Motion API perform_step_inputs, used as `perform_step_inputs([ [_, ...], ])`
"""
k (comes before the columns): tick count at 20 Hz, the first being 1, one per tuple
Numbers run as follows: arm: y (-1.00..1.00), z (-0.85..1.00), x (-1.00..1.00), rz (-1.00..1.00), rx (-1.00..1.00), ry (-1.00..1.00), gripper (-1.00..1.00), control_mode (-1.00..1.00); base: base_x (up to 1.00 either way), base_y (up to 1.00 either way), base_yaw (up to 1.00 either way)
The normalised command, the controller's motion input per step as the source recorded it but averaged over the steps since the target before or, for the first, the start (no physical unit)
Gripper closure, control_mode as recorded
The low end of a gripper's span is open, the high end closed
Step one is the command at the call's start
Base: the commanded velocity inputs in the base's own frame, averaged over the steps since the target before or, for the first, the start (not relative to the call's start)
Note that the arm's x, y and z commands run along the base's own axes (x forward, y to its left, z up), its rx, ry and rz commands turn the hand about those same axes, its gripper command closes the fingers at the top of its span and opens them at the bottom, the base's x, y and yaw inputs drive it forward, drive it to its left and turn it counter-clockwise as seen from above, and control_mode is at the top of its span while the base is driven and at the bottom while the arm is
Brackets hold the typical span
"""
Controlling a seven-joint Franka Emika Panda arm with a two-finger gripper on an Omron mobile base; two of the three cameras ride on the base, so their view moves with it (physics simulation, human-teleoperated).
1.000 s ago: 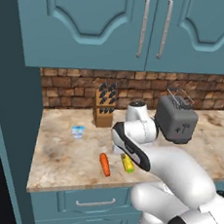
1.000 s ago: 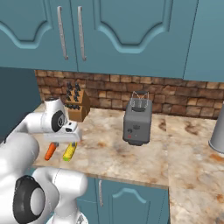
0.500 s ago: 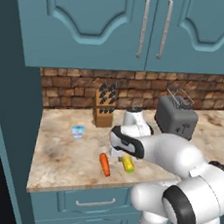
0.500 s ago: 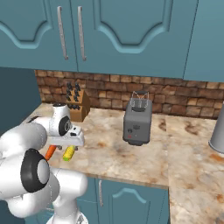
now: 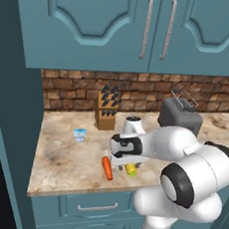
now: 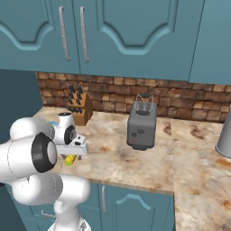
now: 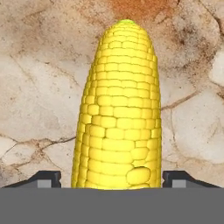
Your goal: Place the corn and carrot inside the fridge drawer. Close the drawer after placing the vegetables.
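The corn (image 7: 120, 109) lies on the marble counter, a yellow cob with a green tip, standing tall in the hand view. My gripper (image 7: 111, 179) is open and straddles it, one dark fingertip (image 7: 43, 178) on each side, neither touching. From the left base camera the gripper (image 5: 127, 159) hangs low over the corn (image 5: 131, 170) near the counter's front edge. The orange carrot (image 5: 107, 169) lies just left of the cob. In the right base view the corn (image 6: 70, 159) peeks out under the gripper (image 6: 75, 151). The fridge drawer is out of view.
A knife block (image 5: 107, 110) stands against the brick wall and a grey toaster (image 5: 180, 116) to its right. A small blue-and-white object (image 5: 79, 134) sits left of the block. Counter drawers (image 5: 96, 207) lie below the edge. A grey vessel (image 6: 224, 135) stands far right.
The hand has come down over the corn and now sits low with a finger on either side. Corn and carrot have not moved.
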Motion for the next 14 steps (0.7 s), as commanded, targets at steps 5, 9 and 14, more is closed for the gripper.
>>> perform_step_inputs([
  [5,0.0,-0.07,0.0,0.0,0.0,0.01,1.0,-1.0,0.0,0.0,0.0],
  [9,-0.09,0.6,-0.11,0.0,0.0,-0.12,1.0,-1.0,0.0,0.0,0.0],
  [14,-0.24,1.0,-0.35,0.0,0.0,-0.18,1.0,-1.0,0.0,0.0,0.0],
])
